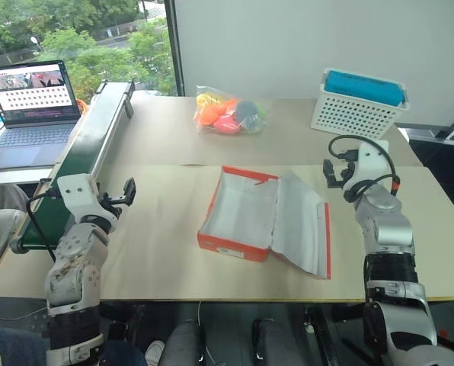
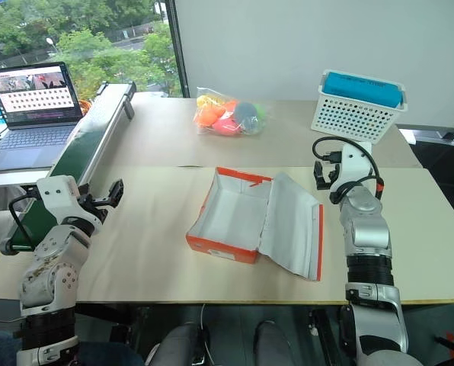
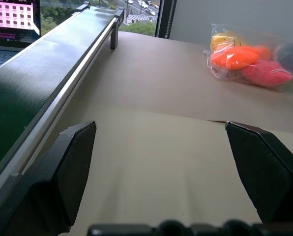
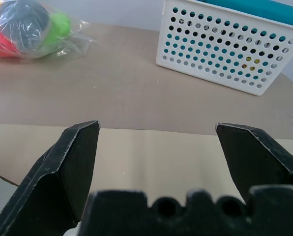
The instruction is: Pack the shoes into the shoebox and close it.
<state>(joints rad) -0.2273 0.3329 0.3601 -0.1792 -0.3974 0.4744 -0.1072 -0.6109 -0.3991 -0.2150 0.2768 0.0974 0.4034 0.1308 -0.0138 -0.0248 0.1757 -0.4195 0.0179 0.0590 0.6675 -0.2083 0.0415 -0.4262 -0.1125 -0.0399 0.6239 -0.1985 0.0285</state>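
Shoebox: the orange-red shoebox (image 1: 238, 217) lies open in the middle of the near half of the surface (image 1: 158, 252), its white inside empty; nothing is packed in it.
Lid: the hinged lid (image 1: 303, 223) is folded out flat on the box's right side, its free orange edge towards the right arm.
Box to near edge: a bare strip of surface runs between the box's front wall and the near edge.
Left gripper: the left gripper (image 1: 128, 192) hangs above the left part of the surface, jaws released and spread wide, grasping nothing; open surface lies between it and the box.
Right gripper: the right gripper (image 1: 334, 173) sits just right of the lid's far corner, jaws released and wide apart, empty.
Left border: a green conveyor belt (image 1: 86, 145) runs along the left edge of the surface, close beside the left arm; a laptop (image 1: 29, 107) stands beyond it.
Far side: a clear bag of coloured items (image 1: 228, 113) rests at the far middle, well apart from the box.
Far right: a white perforated basket (image 1: 356, 110) holding a blue item (image 1: 364, 86) stands at the far right corner, ahead of the right gripper.
Seam: a joint line across the surface passes just behind the box.
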